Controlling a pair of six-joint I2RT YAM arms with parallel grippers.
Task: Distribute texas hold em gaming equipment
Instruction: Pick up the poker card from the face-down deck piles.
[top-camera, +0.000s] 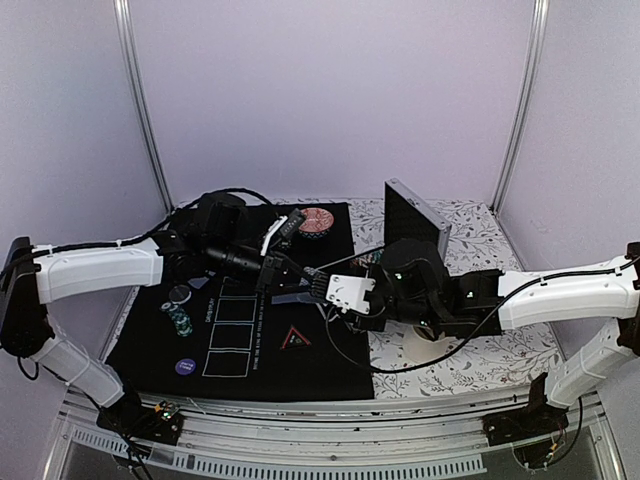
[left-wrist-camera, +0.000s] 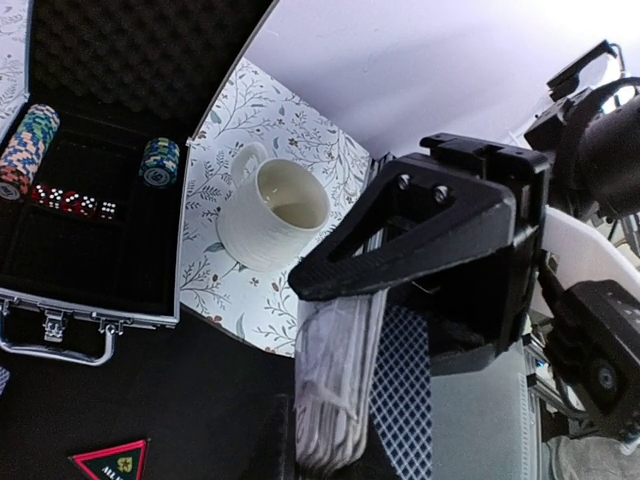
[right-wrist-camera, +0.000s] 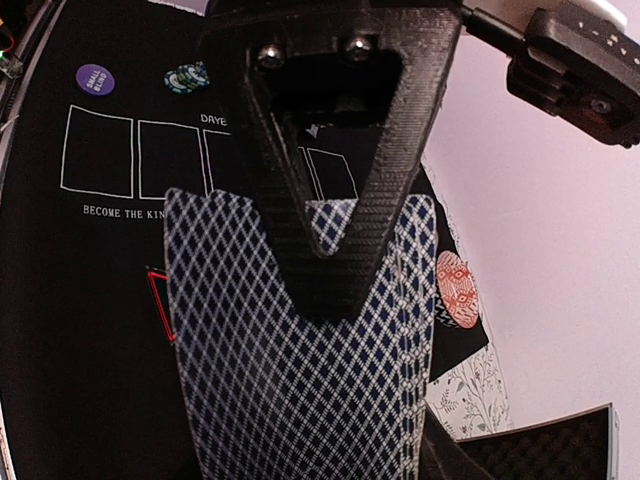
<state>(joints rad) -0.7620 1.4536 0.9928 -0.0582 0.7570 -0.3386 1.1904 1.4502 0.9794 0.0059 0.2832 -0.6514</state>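
Note:
My right gripper (top-camera: 322, 290) is shut on a deck of blue-diamond-backed playing cards (right-wrist-camera: 300, 380), one finger (right-wrist-camera: 325, 250) lying across the top card. The left gripper (top-camera: 285, 278) meets the deck's free end (left-wrist-camera: 335, 390) from the left. It is shut, gripping the thick stack itself; one fingertip shows plainly mid-frame, against the stack. On the black mat (top-camera: 240, 380) lie a red triangle marker (top-camera: 296, 338), a purple disc (top-camera: 185, 367), a black disc (top-camera: 179, 294) and green striped chips (top-camera: 178, 318).
An open metal case (left-wrist-camera: 90, 310) holds chip stacks (left-wrist-camera: 25, 150) and dice (left-wrist-camera: 75, 200); its lid (top-camera: 415, 215) stands upright at the back. A white cup (left-wrist-camera: 270, 213) sits on the floral cloth beside it. The red patterned bowl (top-camera: 318, 222) rests at the mat's far edge.

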